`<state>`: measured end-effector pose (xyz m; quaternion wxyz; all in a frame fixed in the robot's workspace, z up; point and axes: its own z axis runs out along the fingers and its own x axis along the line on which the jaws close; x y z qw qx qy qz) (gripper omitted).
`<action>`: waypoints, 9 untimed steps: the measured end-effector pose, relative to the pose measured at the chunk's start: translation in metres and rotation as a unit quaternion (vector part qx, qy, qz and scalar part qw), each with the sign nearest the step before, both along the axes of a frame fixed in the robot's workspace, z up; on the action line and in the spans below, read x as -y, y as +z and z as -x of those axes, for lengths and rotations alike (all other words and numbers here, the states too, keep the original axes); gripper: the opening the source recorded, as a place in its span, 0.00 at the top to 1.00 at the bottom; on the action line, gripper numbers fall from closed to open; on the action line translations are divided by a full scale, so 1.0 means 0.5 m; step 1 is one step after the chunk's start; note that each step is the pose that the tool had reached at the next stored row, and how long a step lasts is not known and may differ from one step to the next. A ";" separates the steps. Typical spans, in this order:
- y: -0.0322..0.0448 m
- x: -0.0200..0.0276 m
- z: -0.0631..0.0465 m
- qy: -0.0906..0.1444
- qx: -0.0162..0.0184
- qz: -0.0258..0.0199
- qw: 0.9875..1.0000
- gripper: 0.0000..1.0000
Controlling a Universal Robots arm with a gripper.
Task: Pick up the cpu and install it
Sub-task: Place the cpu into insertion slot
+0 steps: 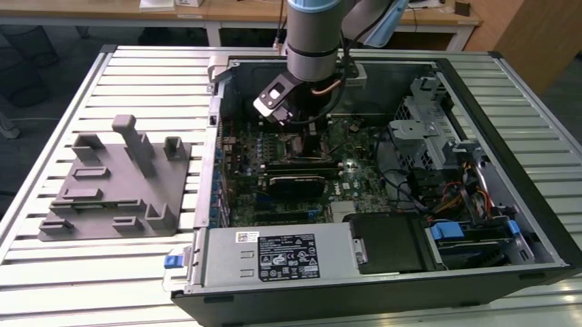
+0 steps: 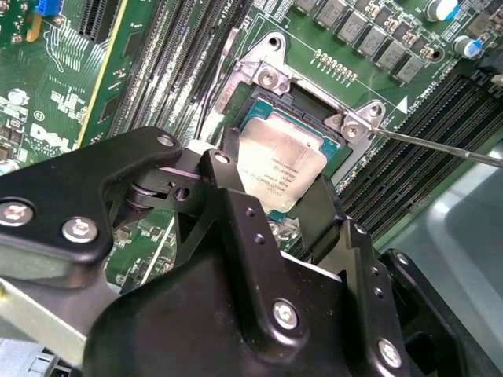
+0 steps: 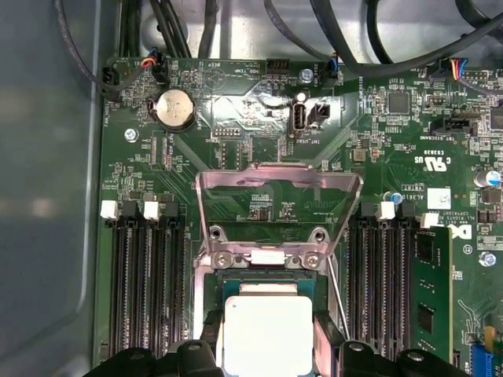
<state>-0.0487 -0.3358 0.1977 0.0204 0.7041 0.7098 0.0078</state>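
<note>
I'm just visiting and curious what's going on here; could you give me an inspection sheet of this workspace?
Surface: slatted metal table, open computer case on it.
Job's things: cpu low over the motherboard, beneath the raised retention frame.
Clutter: grey fixture beside the case, at the exterior view's left.
Claw: shut on the cpu, inside the case.
Cables: black cables along the board's edge.
Surroundings: wooden desks behind the table.
</note>
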 end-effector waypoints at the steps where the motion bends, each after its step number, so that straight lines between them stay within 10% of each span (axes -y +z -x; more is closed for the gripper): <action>1: -0.001 0.0000 0.000 0.000 0.000 0.000 1.000 0.46; 9: -0.006 0.0000 0.000 -0.003 0.000 0.000 1.000 0.46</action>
